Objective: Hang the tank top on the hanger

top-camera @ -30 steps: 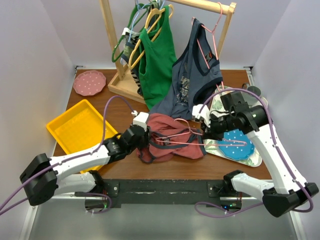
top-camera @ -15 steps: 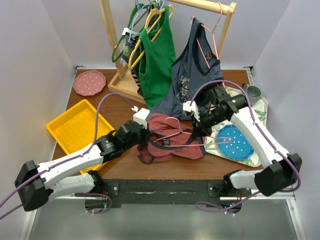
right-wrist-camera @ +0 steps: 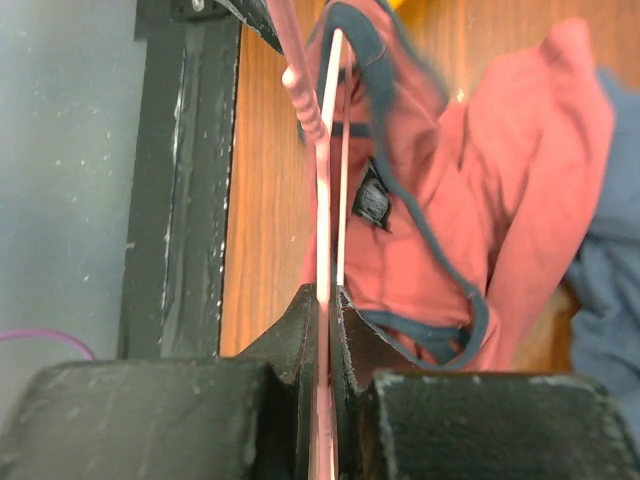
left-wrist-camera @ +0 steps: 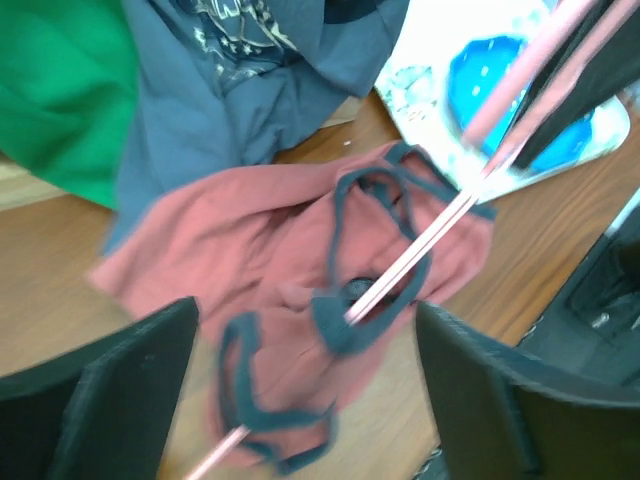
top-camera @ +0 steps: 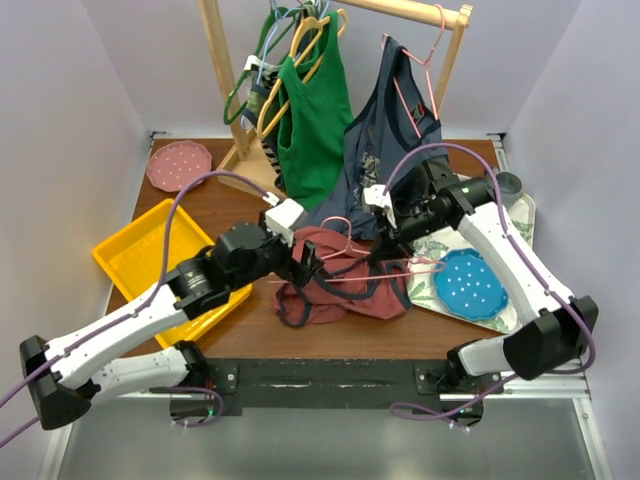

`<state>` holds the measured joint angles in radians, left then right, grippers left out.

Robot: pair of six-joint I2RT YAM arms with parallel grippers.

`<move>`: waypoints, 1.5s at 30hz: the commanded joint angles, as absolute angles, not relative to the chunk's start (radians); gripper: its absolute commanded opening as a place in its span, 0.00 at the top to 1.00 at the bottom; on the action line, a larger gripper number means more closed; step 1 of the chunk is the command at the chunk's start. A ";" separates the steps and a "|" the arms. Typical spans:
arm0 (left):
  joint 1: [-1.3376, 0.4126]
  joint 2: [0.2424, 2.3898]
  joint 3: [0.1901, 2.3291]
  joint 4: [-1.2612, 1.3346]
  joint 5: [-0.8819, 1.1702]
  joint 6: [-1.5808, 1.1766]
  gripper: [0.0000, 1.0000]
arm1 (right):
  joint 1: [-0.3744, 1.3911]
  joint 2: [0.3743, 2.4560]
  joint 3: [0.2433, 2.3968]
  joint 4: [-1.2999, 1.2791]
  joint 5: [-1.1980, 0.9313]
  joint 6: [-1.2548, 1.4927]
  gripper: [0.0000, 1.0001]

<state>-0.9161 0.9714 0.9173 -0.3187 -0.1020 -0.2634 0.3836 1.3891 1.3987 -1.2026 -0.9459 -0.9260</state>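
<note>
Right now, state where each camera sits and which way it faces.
Top external: above, behind, facing down at the table; left arm and right arm show.
Left wrist: over the tank top, facing down; open left claw frames it.
Right wrist: faces along the right claw, shut on the hanger.
All share tank top, hanger.

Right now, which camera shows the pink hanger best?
The top view: the hanger shows hook and most of its triangle, over the tank top, held by the right gripper. The left wrist shows only a blurred bar; the right wrist, just wires at its shut jaws.
</note>
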 commanded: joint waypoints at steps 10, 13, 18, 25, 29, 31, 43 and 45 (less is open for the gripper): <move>-0.908 0.732 0.821 -0.402 0.216 0.300 0.00 | 0.379 1.362 1.414 -1.417 -1.135 -1.258 1.00; -0.908 0.804 0.831 -0.390 0.314 0.314 0.02 | 0.380 1.377 1.408 -1.469 -1.158 -1.348 1.00; -0.908 0.931 0.847 -0.334 0.408 0.293 0.18 | 0.406 1.385 1.407 -1.476 -1.149 -1.384 1.00; -0.908 1.013 0.871 -0.327 0.391 0.138 1.00 | 0.463 1.388 1.420 -1.352 -1.082 -1.252 0.92; -0.908 0.892 0.744 -0.246 0.287 -0.093 1.00 | 0.462 1.367 1.472 -1.151 -0.953 -0.952 0.49; -0.908 0.838 0.692 -0.229 0.259 -0.224 1.00 | 0.446 1.348 1.540 -1.063 -0.834 -0.806 0.30; -0.908 0.477 0.393 -0.169 0.003 -0.575 1.00 | 0.394 1.163 1.246 -0.802 -0.698 -0.514 0.14; -0.908 0.453 0.380 -0.172 -0.040 -0.595 1.00 | 0.394 1.161 1.163 -0.743 -0.642 -0.430 0.15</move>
<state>-0.9112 0.4999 0.4019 -0.2520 0.0578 -0.4862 0.3927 1.1351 1.3262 -0.8509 -0.7418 -0.5892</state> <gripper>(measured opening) 0.114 0.860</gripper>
